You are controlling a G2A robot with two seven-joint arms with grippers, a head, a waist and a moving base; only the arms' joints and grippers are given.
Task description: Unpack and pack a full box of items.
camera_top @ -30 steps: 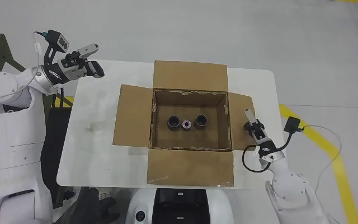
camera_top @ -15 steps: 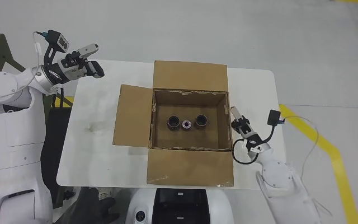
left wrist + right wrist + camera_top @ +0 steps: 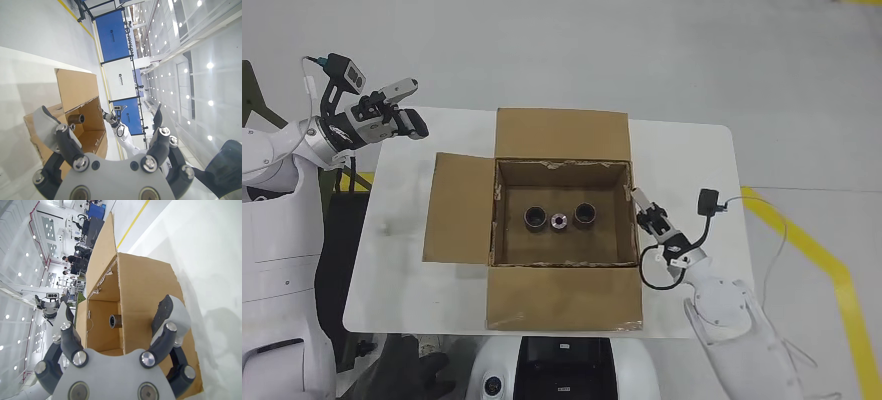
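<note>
Lettered blue panels (image 3: 111,39) behind; right gripper (image 3: 115,305) spread astride the box (image 3: 147,275) wall.

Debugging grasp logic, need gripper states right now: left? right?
Left gripper: open, empty.
Right gripper: open, empty, at the box side wall.

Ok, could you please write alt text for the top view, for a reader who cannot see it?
An open cardboard box sits on a white table, flaps spread, holding two dark cylinders with a small ring between them. The open right gripper is at the box's right wall; the open left gripper is by the table's far left corner.
</note>
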